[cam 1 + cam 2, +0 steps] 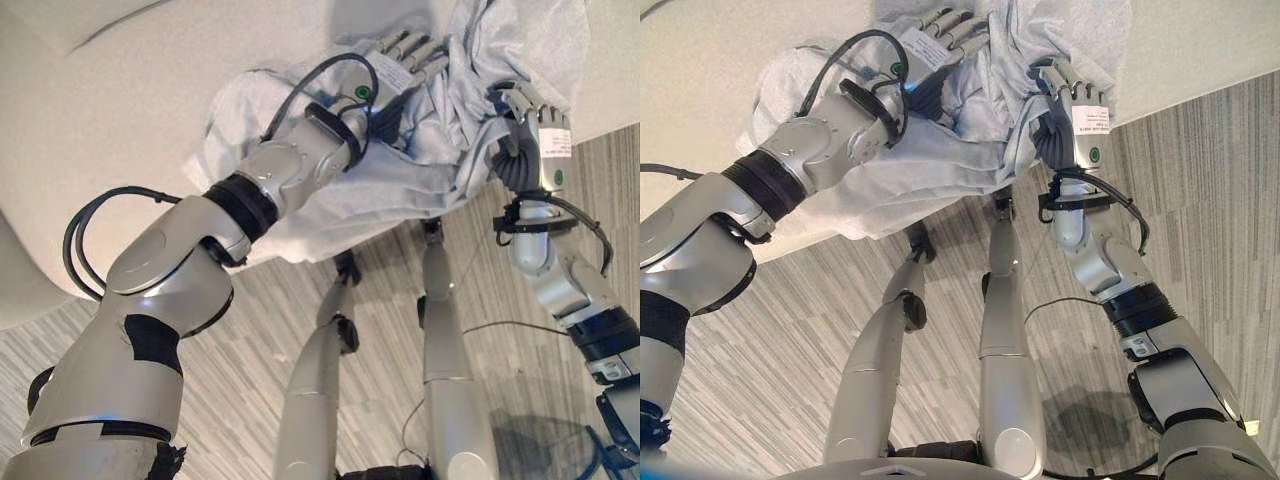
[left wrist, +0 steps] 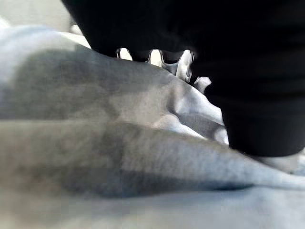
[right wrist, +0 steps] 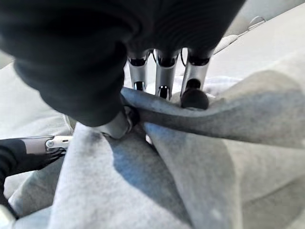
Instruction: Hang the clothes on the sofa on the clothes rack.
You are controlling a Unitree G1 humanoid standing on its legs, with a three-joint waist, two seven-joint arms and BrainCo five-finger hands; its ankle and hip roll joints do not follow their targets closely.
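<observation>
A light grey garment [image 1: 360,170] is seen bunched on the pale sofa [image 1: 110,110], draped partly over the seat's front edge, above the striped wood floor [image 1: 790,350]. No clothes rack is seen.

The left robot hand [image 1: 395,62] is laid on top of the cloth w/ fingers stretched out flat, nothing pinched; in the left wrist view its fingertips [image 2: 183,67] are seen pressed against the folds. The right robot hand [image 1: 1070,85] is curled round a ridge of the fabric at the garment's right side; in the right wrist view a fold is seen clamped between its fingers [image 3: 164,71] and thumb.

Step in hand, as judged: getting the garment gathered and lifted off the sofa. Approx. early in the task.

To be done well:
- a second grip should be taken by the left robot hand, on a fold well apart from the right one, so the cloth is spread not balled;
- both should be raised together, evenly, so the hanging part is not dragged or trapped by the seat edge;
- right pinch should be kept firm, since soft cloth is likely to slip.
</observation>
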